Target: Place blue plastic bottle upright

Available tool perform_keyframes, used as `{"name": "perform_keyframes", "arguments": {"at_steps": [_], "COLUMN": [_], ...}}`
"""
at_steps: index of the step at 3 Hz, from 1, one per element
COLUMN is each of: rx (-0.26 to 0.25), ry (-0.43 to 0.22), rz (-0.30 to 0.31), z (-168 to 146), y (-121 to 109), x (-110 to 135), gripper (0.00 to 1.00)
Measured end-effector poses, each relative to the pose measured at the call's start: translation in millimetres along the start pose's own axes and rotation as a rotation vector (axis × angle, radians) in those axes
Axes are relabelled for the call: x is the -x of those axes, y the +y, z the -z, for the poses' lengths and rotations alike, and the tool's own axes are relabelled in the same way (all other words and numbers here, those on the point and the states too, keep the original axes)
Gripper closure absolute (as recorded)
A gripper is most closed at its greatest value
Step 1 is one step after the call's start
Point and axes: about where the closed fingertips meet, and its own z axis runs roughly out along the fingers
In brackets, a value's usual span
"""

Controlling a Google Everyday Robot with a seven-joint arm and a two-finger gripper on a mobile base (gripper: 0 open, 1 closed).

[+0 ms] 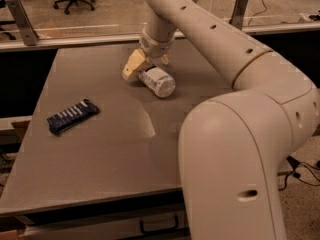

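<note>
The blue plastic bottle (159, 82) lies on its side on the grey table (115, 149), toward the back centre, its base end turned to the front right. My gripper (149, 63) is right over the bottle's far end. It is open, with one tan finger (132, 65) to the left of the bottle and the other (165, 58) to the right. The bottle's cap end is hidden under the gripper.
A dark blue striped packet (72, 115) lies flat on the left part of the table. My arm's big white links (240, 149) cover the table's right side. Beyond the back edge runs a rail (75, 38), with office chairs behind it.
</note>
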Motion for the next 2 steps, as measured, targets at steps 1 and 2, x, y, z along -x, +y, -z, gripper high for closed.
{"name": "perform_keyframes", "arguments": {"at_steps": [1, 2], "rx": [-0.056, -0.132], "ry": [-0.002, -0.041], "rz": [-0.018, 0.011], "z": [12, 45], "y": [-3, -2], "x": [1, 6], "gripper": [0.39, 0.63]}}
